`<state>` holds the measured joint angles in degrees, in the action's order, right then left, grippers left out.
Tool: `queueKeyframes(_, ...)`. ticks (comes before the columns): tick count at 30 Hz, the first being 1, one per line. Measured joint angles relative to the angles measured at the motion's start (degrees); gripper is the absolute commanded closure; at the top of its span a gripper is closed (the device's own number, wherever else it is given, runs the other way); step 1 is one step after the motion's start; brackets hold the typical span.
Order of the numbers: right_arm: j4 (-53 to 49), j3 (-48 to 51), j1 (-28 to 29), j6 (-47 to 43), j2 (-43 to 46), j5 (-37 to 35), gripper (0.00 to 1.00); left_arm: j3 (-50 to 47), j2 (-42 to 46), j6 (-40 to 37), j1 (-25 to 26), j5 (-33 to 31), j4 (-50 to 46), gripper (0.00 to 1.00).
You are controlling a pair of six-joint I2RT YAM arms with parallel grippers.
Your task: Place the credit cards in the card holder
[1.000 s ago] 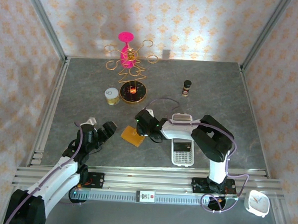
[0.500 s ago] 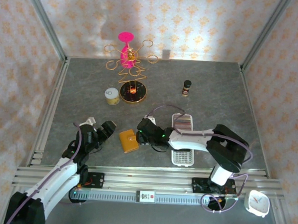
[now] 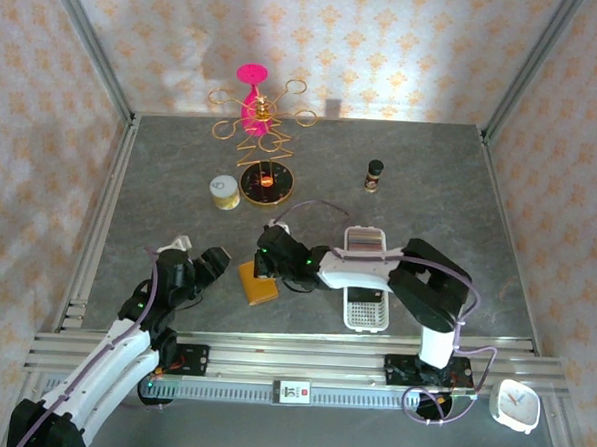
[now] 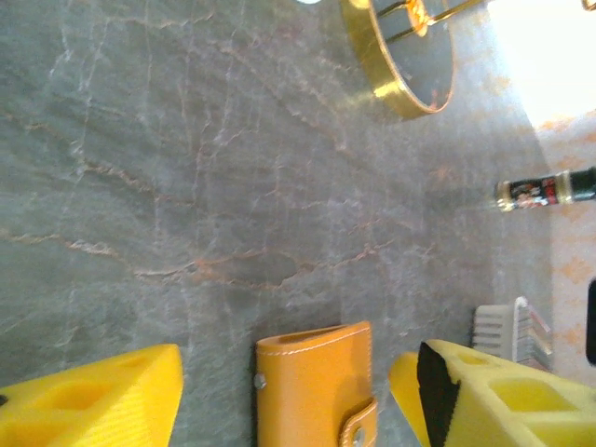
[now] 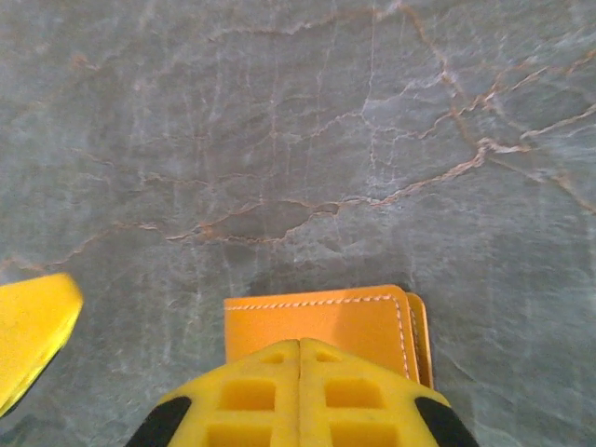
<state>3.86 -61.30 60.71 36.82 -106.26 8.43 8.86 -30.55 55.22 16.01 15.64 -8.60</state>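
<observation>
A small white clock [image 3: 515, 405] lies past the table's [image 3: 181, 167] near right corner, its dial too small to read. On the table just beyond the arm bases, the left claw [image 3: 208, 266] is spread wide. In its wrist view the yellow fingers [image 4: 102, 400] stand on either side of the card holder [image 4: 312, 386], with bare table showing on both sides and neither finger touching it. The right claw [image 5: 300, 352] reaches in from the right with its two fingers pressed flat together, holding nothing. Its joined tips sit over the far end of the card holder, and it cannot be told whether they bear down on it. The card holder lies flat and folded shut between the two claws. From above, its long axis runs near to far with a slight tilt, and in the left wrist view its snap tab is on the side toward the right-hand finger. To its right a white slotted tray [image 3: 365, 287] also lies lengthwise near to far. Farther back are a small pale round jar [image 3: 223, 192], a gold wire stand [image 3: 266, 185] with a pink piece [image 3: 252, 76], and a small dark bottle [image 4: 549, 189] whose red and dark label is too blurred to read.
</observation>
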Motion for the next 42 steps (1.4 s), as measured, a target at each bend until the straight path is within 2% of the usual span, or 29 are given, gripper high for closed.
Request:
queueKeyframes(9,1.0,0.1,0.0,0.9,-3.2,-1.3,1.00,0.2,-2.3,0.2,6.2,-1.2,-1.0,0.36)
queueKeyframes(20,9.5,10.6,0.0,5.5,1.7,-3.2,1.00,0.0,-7.8,3.3,13.2,-2.4,5.0,0.42)
queueKeyframes(25,12.4,12.5,-0.1,7.2,2.2,-3.3,1.00,-0.3,-10.3,4.9,15.1,-2.6,8.2,0.48)
queueKeyframes(27,12.8,12.7,-0.2,7.7,2.2,-3.3,1.00,-0.5,-11.0,5.3,15.8,-2.7,9.0,0.54)
queueKeyframes(33,14.3,13.8,-0.3,9.0,2.5,-3.3,1.00,-0.5,-14.4,6.9,19.5,-4.2,12.1,0.54)
queueKeyframes(35,14.5,14.0,-0.4,9.3,2.6,-3.3,1.00,-0.5,-16.5,7.0,20.8,-4.6,13.1,0.63)
queueKeyframes(42,15.3,14.8,-0.4,10.2,2.9,-3.4,1.00,-0.3,-23.6,7.3,23.0,-6.2,15.3,0.62)
